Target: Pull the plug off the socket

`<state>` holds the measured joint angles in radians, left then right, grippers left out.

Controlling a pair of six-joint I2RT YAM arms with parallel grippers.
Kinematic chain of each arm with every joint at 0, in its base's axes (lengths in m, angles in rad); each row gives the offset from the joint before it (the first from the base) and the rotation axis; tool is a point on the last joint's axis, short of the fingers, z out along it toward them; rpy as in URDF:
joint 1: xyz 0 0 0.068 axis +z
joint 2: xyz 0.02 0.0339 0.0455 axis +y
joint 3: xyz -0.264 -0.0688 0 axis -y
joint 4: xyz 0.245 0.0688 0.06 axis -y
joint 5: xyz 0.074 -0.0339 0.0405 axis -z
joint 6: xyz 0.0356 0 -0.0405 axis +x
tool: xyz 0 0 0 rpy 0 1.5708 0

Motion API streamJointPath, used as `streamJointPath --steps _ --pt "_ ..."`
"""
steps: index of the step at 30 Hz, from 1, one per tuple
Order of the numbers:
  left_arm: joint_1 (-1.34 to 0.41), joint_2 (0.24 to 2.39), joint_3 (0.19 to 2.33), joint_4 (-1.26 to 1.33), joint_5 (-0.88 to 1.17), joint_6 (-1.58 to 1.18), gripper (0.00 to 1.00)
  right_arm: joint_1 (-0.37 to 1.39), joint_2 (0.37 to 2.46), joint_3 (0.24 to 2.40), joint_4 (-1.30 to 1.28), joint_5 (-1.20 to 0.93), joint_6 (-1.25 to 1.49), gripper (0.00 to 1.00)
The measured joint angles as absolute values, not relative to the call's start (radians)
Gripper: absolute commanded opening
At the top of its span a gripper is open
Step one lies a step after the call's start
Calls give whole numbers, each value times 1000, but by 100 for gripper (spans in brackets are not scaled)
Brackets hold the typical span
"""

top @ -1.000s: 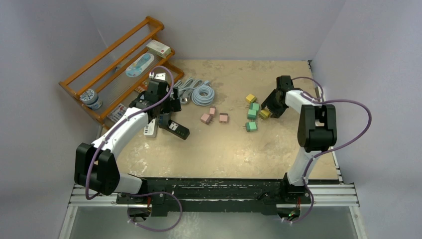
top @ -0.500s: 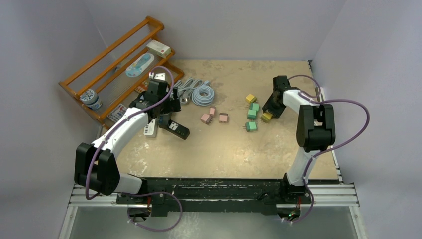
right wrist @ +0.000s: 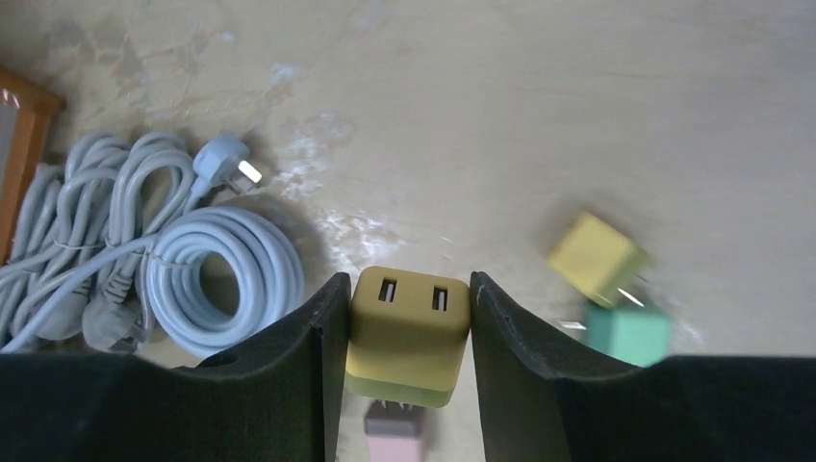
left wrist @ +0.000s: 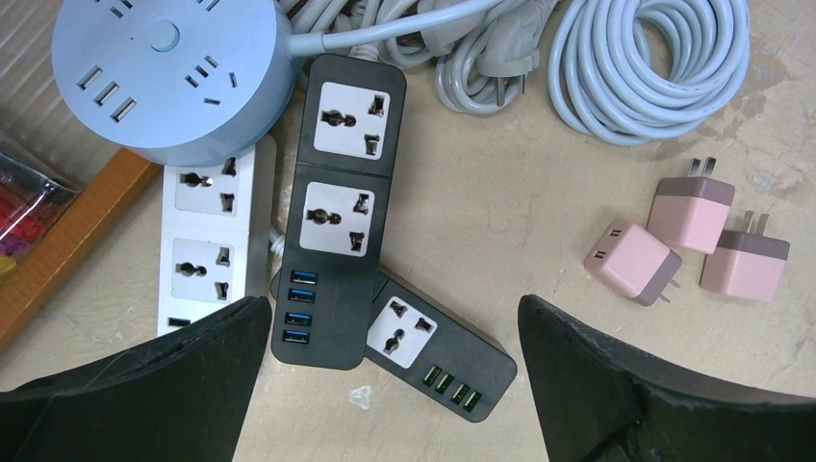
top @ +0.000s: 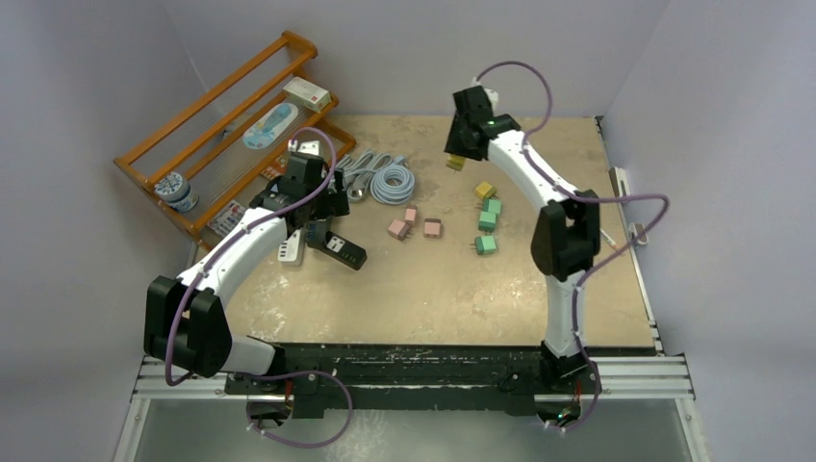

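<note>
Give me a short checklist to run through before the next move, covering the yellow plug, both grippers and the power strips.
1. Right gripper shut on the yellow plug: ok, a finger presses each side.
2. Yellow plug lifted off the table: ok, it hangs above the surface.
3. Left gripper open: ok, the jaws stand wide above the black power strip.
4. Sockets on the black power strip free of plugs: ok, every socket in view is bare.
5. Left gripper touching the black power strip: no, it hangs clear above.
6. Spot under the yellow plug free for setting down: cannot tell; a pink plug shows just below it in the right wrist view.
</note>
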<state>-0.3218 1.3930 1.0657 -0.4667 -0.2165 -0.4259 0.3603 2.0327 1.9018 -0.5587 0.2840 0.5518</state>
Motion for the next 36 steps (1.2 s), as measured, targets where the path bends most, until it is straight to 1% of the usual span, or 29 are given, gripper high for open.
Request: streamJointPath --steps 4,6,8,9,10,11,15,17,19,23,25,29,32,36 --pt "-322 1393 1066 -467 -225 -426 100 416 2230 2047 -576 270 530 6" --pt "-322 1393 1066 -468 -231 -426 100 433 2318 2088 -592 268 520 11" --pt "-322 1393 1066 -469 -236 -426 100 444 2381 2100 -604 261 513 22" --pt "-322 1393 1066 -469 -239 -426 100 448 2400 2100 -613 256 510 28" --pt "-322 1393 1066 -470 -240 -426 100 450 2415 2100 -624 245 505 40" --pt "-322 1393 1066 -470 -240 -426 100 451 2417 2101 -625 241 501 47" --pt "-322 1393 1066 -472 -240 -426 100 451 2413 2135 -633 214 488 71" --pt "-322 1393 1066 -473 -240 -426 100 450 2399 2140 -628 194 476 80" --pt "-322 1393 1066 -473 -240 -426 100 444 2368 2120 -607 185 459 98" --pt "-322 1393 1066 -474 -240 -426 100 423 2213 1969 -516 144 392 99" --pt "-322 1393 1066 -474 -240 -426 100 395 2115 1884 -468 113 349 98" --pt "-322 1393 1066 -474 -240 -426 100 316 1988 1750 -378 86 272 93" --pt "-322 1393 1066 -474 -239 -426 100 255 1950 1654 -341 83 216 91" --pt "-322 1393 1066 -474 -238 -426 100 207 1995 1620 -351 88 146 88"
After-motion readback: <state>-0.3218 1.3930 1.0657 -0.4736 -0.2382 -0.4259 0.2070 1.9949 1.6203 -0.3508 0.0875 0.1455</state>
